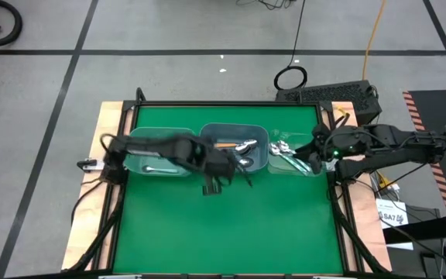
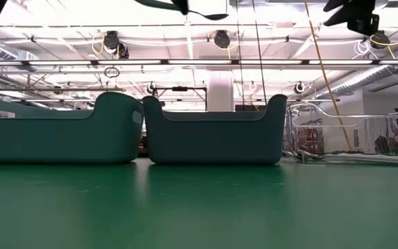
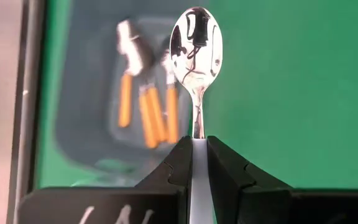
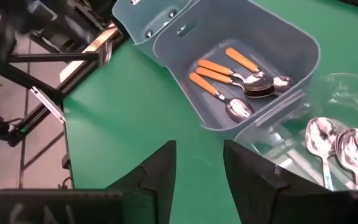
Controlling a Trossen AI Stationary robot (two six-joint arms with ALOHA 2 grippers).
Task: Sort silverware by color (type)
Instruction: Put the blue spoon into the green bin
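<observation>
Holding a spoon (image 3: 196, 68) by its pale handle, the left claw (image 1: 217, 180) hangs above the green worktop (image 1: 231, 225) just near of the middle bin (image 1: 234, 147). The jaws are narrow, pinched on the handle, and the polished bowl stands clear ahead of the fingertips. The handle's colour reads as very light, but most of it is hidden between the pads, so the class of this spoon cannot be settled.

Three bins stand in a row at the far side of the worktop. The middle bin holds the orange-handled spoons (image 4: 225, 78), lying side by side. The clear right bin (image 4: 337, 93) holds further spoons (image 4: 344, 146), bowls showing, handle colours indistinct. The left bin (image 1: 157, 151) appears to hold at least one piece, a spoon.

The right claw (image 1: 313, 153) waits over the clear right bin, fingers moderately apart, nothing between them.

Handling assessment: the spoon is judged light and rigid, with a slick metal bowl likely to slip or pivot if pinched there. The thin plastic handle offers the better purchase, and a mid-handle grip would limit swing. The present hold, close to the neck, looks secure. Release should be low over the receiving bin to avoid bounce.
</observation>
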